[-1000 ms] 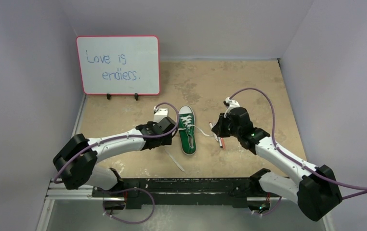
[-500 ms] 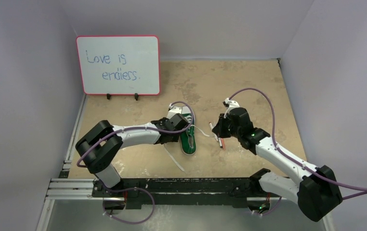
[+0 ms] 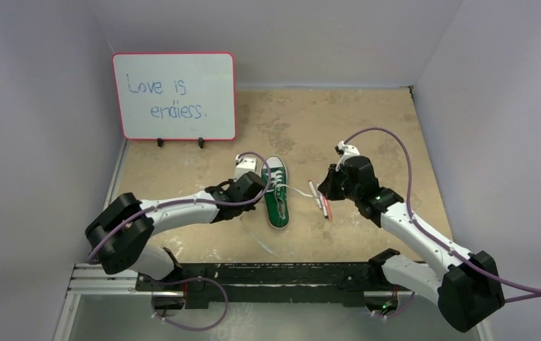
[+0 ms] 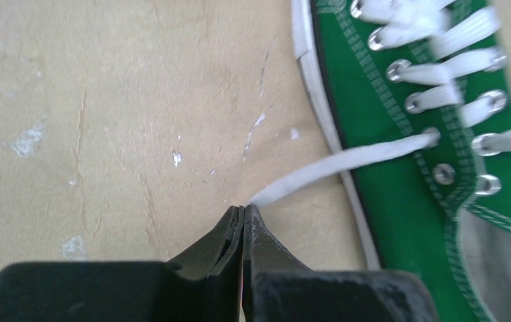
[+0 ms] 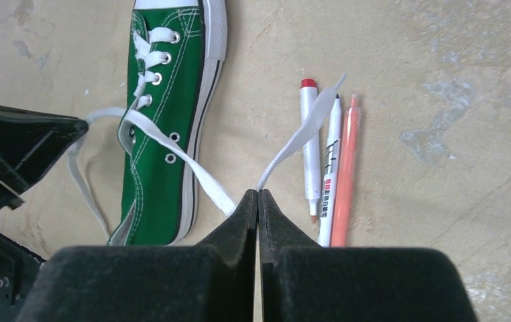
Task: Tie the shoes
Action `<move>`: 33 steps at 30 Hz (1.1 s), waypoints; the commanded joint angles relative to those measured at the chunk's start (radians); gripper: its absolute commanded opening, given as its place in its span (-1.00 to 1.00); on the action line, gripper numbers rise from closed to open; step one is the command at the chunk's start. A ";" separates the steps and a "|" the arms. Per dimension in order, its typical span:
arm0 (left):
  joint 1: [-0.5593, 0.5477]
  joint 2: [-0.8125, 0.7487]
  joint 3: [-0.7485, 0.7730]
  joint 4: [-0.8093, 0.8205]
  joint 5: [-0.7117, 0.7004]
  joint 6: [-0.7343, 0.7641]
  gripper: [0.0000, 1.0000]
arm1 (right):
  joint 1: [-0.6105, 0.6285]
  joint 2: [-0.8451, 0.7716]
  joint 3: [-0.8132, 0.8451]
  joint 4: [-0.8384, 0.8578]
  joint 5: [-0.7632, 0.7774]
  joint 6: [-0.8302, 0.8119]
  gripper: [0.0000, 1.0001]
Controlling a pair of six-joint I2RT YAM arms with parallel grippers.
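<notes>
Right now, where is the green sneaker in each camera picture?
Top external: green sneaker mid-picture, toe up.
Left wrist: sneaker along the right edge, partly cut off.
Right wrist: sneaker upper left, toe up.
Shared landmark: its white laces.

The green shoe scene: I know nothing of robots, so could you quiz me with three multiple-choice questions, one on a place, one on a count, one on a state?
1. Where do the pens lie, relative to the shoe?
A. Inside it.
B. On the table beside it.
C. Under it.

2. How many pens are there?
A. One.
B. Five.
C. Three.

3. What is the left gripper doing?
A. Shut on a white lace.
B. Wide open.
C. Holding a pen.

Answers: 1 B, they lie side by side on the table, apart from the shoe; 2 C, the right wrist view shows three; 3 A, its fingertips meet partway along the lace.
</notes>
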 commanded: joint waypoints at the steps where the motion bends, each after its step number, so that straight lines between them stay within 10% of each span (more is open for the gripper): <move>1: 0.006 -0.090 -0.015 0.184 -0.003 0.028 -1.00 | -0.016 0.017 0.113 -0.028 -0.039 -0.061 -1.00; 18: 0.004 -0.219 -0.250 0.690 0.081 0.199 -1.00 | -0.002 0.339 0.427 0.264 -0.437 0.049 -1.00; 33: 0.004 -0.340 -0.444 0.804 0.131 0.155 -1.00 | 0.276 0.721 0.704 0.313 -0.316 0.087 -1.00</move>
